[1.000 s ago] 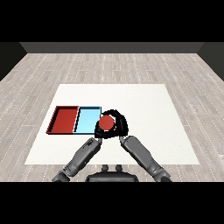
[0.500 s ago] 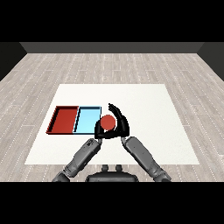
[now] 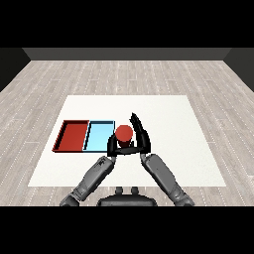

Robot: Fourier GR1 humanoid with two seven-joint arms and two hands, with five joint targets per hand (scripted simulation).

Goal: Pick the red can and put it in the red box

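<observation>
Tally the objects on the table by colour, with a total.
Red: 2, the red can and the red tray
Light blue: 1, the light blue tray
Total: 3

Under the hands lies a white table (image 3: pixel 168 114); pale wood-plank floor (image 3: pixel 74 74) spreads beyond, ending at dark wall (image 3: pixel 127 53)

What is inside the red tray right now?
Nothing shows inside the red tray; its floor looks bare. The can stands right of the blue tray, between both hands, its base hidden by fingers.
</observation>
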